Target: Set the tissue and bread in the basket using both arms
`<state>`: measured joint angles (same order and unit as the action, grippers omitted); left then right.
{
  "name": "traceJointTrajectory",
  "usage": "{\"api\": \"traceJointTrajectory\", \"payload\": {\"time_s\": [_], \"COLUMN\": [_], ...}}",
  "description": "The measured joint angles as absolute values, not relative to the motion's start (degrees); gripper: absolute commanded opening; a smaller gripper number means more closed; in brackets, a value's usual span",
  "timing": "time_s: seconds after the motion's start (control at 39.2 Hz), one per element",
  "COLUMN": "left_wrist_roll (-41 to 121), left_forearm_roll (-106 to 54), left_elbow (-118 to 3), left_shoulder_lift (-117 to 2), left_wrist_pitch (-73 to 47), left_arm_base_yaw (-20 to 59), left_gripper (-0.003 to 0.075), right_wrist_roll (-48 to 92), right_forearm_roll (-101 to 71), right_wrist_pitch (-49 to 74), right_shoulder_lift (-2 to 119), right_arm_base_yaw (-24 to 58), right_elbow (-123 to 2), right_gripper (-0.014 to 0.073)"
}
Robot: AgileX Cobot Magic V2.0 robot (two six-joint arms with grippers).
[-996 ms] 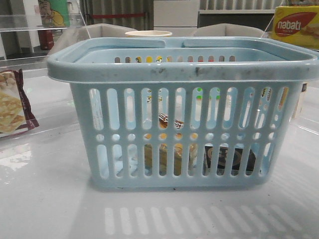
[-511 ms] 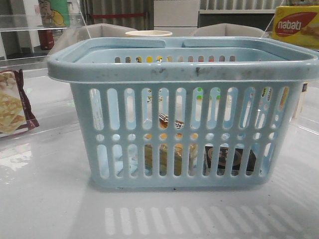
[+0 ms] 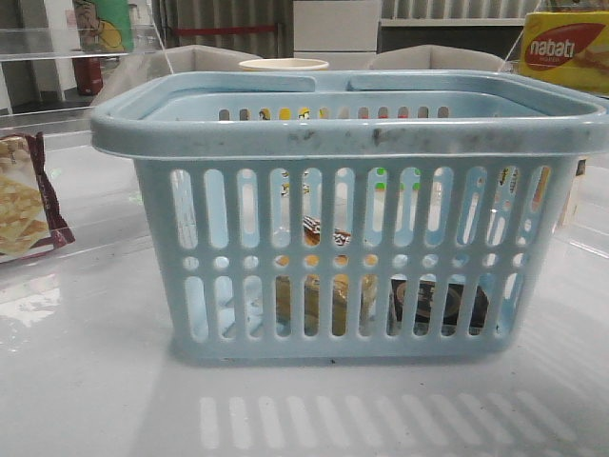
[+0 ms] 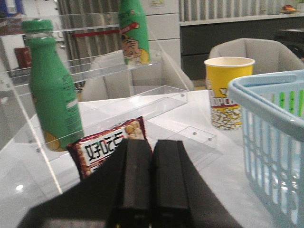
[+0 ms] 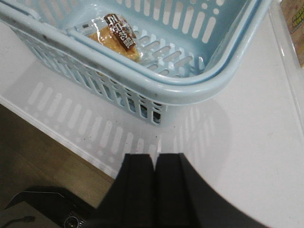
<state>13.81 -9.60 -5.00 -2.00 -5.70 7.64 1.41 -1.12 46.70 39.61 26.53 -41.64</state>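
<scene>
The light-blue basket [image 3: 352, 133] stands in the middle of the table. Through its slotted front wall I see the bread [image 3: 311, 305], a golden-tan bag with a dark label, and to its right the tissue [image 3: 423, 305], a low dark pack on the basket floor. The right wrist view shows the bread [image 5: 116, 35] lying inside the basket [image 5: 190, 88]; the tissue is hidden there. My right gripper [image 5: 155, 156] is shut and empty over the table's front edge, outside the basket's corner. My left gripper [image 4: 152, 141] is shut and empty, left of the basket [image 4: 270, 123].
A maroon-edged cracker packet [image 4: 107, 147] lies just beyond the left fingers, also in the front view [image 3: 24, 195]. A green bottle [image 4: 52, 95] stands on a clear acrylic shelf. A yellow popcorn cup [image 4: 228, 92] stands behind the basket. A yellow nabati box [image 3: 566, 48] is at far right.
</scene>
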Motion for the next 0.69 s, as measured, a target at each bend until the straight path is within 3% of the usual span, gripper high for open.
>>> {"api": "traceJointTrajectory", "payload": {"time_s": [0.69], "left_wrist_roll": [2.84], "left_forearm_roll": [-2.57], "left_elbow": [0.38], "left_shoulder_lift": [0.31], "left_wrist_pitch": [-2.67], "left_arm_base_yaw": [4.83], "left_gripper": [0.009], "right_wrist_roll": [1.41], "right_forearm_roll": [-1.17], "right_wrist_pitch": [46.96], "right_shoulder_lift": [39.61], "right_arm_base_yaw": [26.53], "right_elbow": [-41.64], "right_gripper": [0.0029]}}
